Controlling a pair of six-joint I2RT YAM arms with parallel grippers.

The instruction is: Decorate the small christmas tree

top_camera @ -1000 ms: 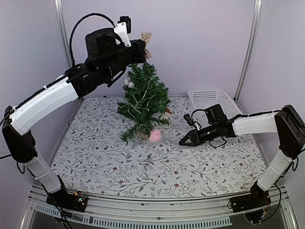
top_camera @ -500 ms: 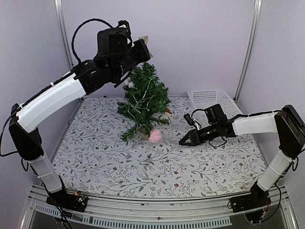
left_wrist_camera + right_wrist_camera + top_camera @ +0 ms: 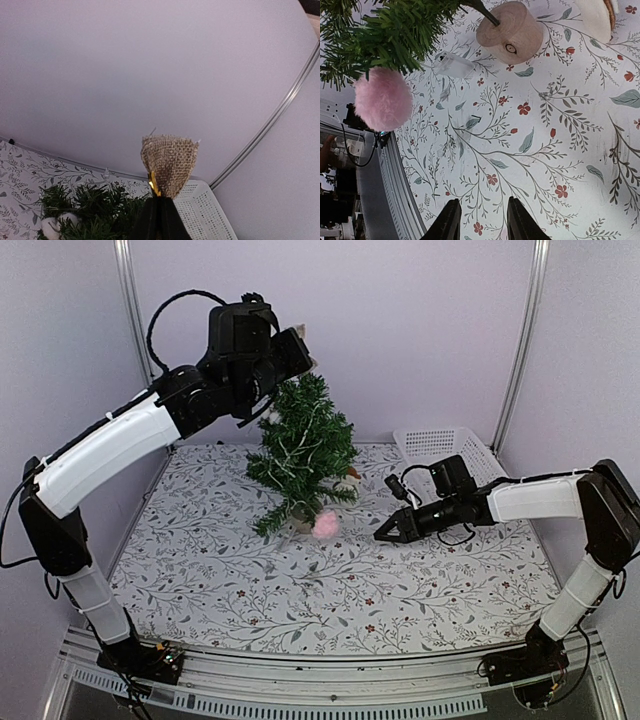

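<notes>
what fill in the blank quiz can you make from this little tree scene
The left gripper is shut on a tan burlap ornament above the ____ of the small dark green bristly christmas tree.
The fluffy ball hanging at a low branch is ____.
The right gripper is ____ and holds nothing.
The white perforated plastic basket sits at the far ____ corner of the floral-print table.
Missing words: top; pink; open; right.

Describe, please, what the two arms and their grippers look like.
Both the left arm and right arm have smooth white shells on the long links and black housings at the joints. A black cable loops above the left arm's wrist; thinner black wires hang by the right wrist. The left gripper and right gripper are black, with two narrow tapering fingers each.
</notes>
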